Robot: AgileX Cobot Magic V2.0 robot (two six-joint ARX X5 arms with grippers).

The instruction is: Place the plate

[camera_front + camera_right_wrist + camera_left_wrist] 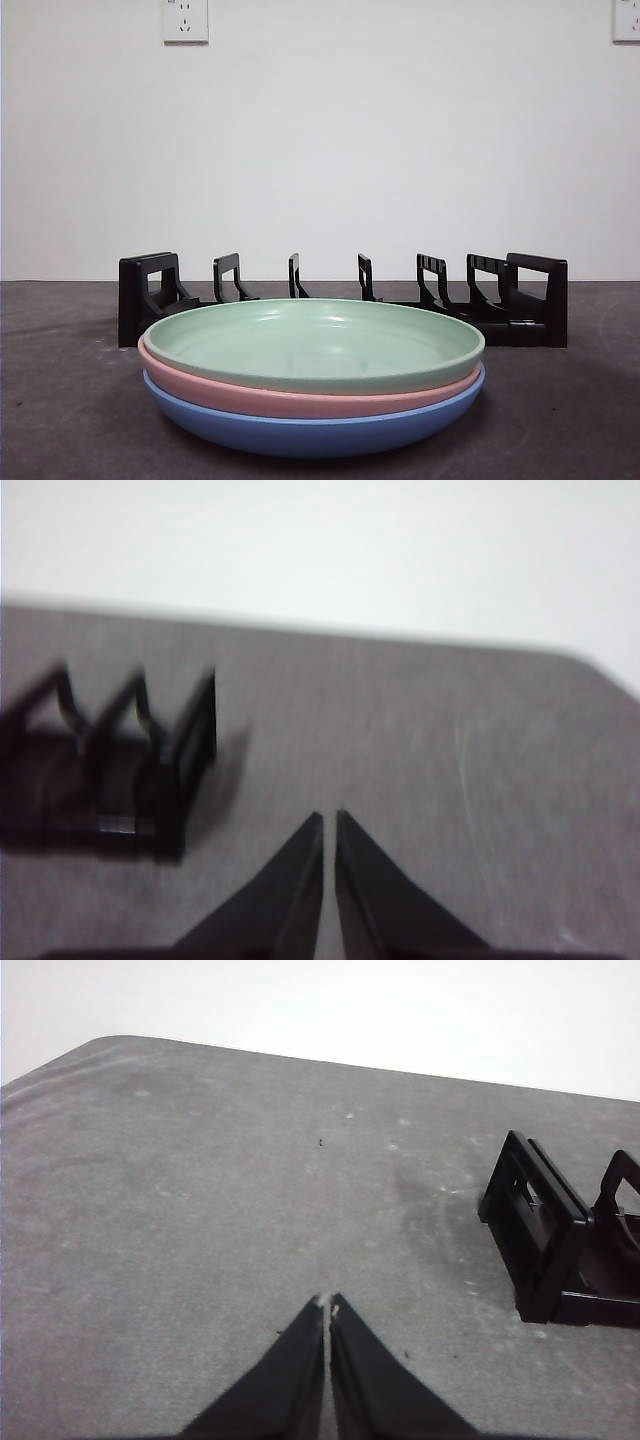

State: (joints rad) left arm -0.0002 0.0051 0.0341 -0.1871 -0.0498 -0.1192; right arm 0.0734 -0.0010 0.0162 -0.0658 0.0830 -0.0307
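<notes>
Currently left claw [328, 1305] is closed on nothing, over bare grey worktop [200, 1210], one end of the black rack [545, 1230] off to its side. Right claw [330, 820] likewise closed and empty near the rack's other end; that view is blurred. Front view: green plate [313, 345] tops a pink plate [300, 398] and blue plate [310, 430], stacked just before the rack.
</notes>
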